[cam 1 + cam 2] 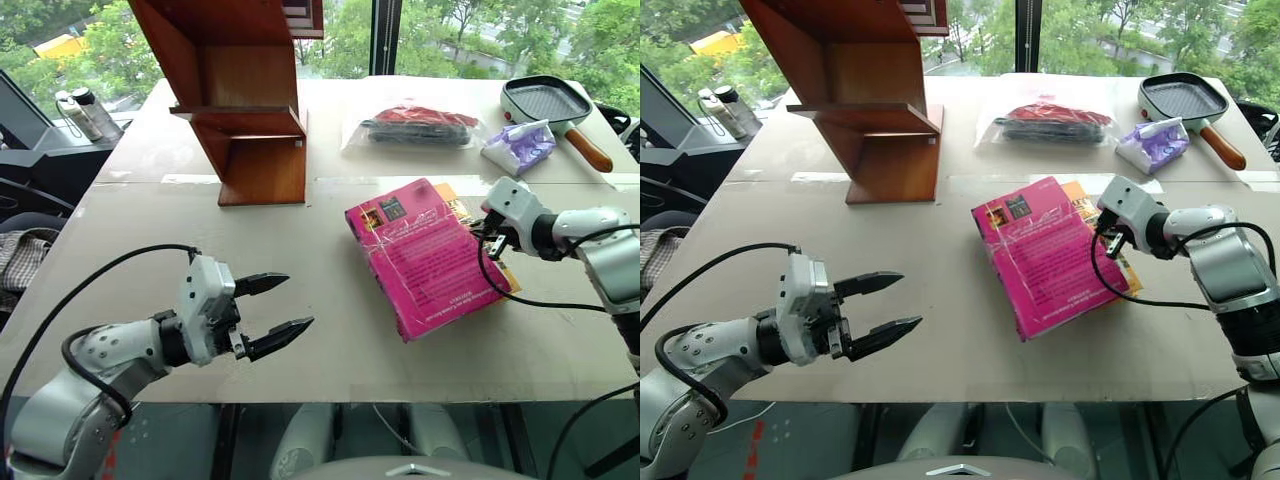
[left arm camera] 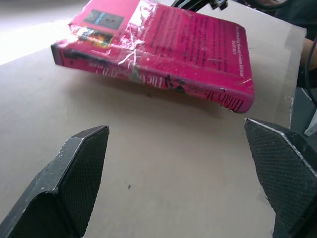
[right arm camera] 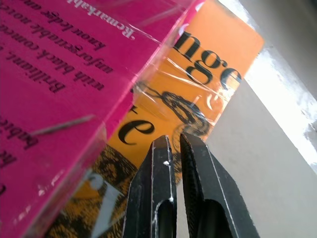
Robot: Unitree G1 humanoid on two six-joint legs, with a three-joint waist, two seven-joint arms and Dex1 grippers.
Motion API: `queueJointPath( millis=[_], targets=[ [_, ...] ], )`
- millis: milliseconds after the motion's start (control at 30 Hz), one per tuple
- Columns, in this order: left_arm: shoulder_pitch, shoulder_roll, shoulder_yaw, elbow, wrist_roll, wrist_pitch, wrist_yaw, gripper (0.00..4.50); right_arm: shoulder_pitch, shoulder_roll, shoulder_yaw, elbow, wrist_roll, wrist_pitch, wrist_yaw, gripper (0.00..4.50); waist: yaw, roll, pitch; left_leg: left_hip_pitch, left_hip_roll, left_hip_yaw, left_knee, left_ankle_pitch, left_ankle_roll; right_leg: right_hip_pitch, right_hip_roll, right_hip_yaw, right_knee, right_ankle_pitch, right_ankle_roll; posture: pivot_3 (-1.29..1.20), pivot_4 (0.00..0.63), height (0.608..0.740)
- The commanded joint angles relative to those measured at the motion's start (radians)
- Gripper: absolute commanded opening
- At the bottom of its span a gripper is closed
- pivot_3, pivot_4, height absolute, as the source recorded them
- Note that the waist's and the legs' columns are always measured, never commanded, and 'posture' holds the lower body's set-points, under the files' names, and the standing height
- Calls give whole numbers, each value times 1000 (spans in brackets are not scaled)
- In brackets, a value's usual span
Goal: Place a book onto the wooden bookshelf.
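The book [image 1: 425,255] lies flat near the middle of the table [image 1: 330,330], at about four o'clock from the bookshelf [image 1: 245,110] and well apart from it, so it is not yet shelved. It is a thick magenta slab in glossy wrap that puckers and glints along the spine, with a small dark picture patch at the cover corner nearest the shelf. It rests partly on an orange book [image 3: 198,94], whose edge sticks out on the three o'clock side; I judge that overlap tilts the pink cover a little and leaves a lip to get under. My right pincer [image 1: 497,238] is at that three o'clock edge, its black fingers nearly together with only a thin slit between them, gripping nothing, tips over the orange cover just beside the pink edge. My left pincer [image 1: 270,312] hovers at about eight o'clock from the book, well clear, its textured pads spread wide and empty, aimed at the spine as if to brace the far side. The wrap looks slick, so I expect a pinch could slide. The shelf is polished reddish-brown wood with slanted sides and stepped ledges. At one o'clock from the book lie a clear bag [image 1: 415,125] of dark things, a purple packet [image 1: 520,145] and a grill pan [image 1: 548,102].
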Motion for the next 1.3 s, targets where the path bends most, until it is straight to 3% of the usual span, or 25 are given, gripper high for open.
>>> queueJointPath(
  millis=[33,100,233,267,533,833,1267,1300],
  targets=[
    [-63,-14,21,27,-328,197,167,4490,155,-49,-293,-87,195,-94,160,1809,7,0,0,-1,0,-1,0,0,0,0,0,-1,0,0,0,0,150,740],
    [-117,-36,6,112,-489,265,280,4490,300,-50,-457,-144,282,-128,249,2682,4,0,0,0,1,-1,0,0,0,0,1,0,1,0,0,0,150,740],
    [-233,-77,-52,282,-753,317,493,4490,506,-34,-642,-291,418,-109,330,4384,11,3,-2,2,1,-1,1,0,0,1,1,0,4,0,0,0,150,740],
    [-271,-95,-82,335,-810,331,554,4490,559,-22,-684,-343,462,-90,343,4480,9,3,-2,3,1,-1,2,0,0,1,1,0,4,0,0,0,150,740],
    [-487,-254,-234,626,-1069,324,836,4490,754,54,-835,-562,656,-13,274,4480,10,1,-4,9,0,0,4,0,0,7,1,2,6,0,0,0,150,740],
    [-662,-432,-281,887,-977,381,834,4490,784,36,-888,-530,713,-33,265,4480,15,0,-4,9,-1,0,5,0,-1,7,1,1,5,0,0,0,150,740],
    [-829,-557,-256,1128,-622,483,578,4490,683,-84,-859,-406,738,-40,348,4480,14,-1,-4,7,-2,0,5,2,-3,7,1,0,4,0,0,0,150,740],
    [-831,-563,-251,1132,-601,489,560,4236,674,-91,-852,-397,737,-41,356,4496,14,-1,-4,7,-2,0,5,2,-3,7,1,0,4,0,0,0,150,740]
  ],
)
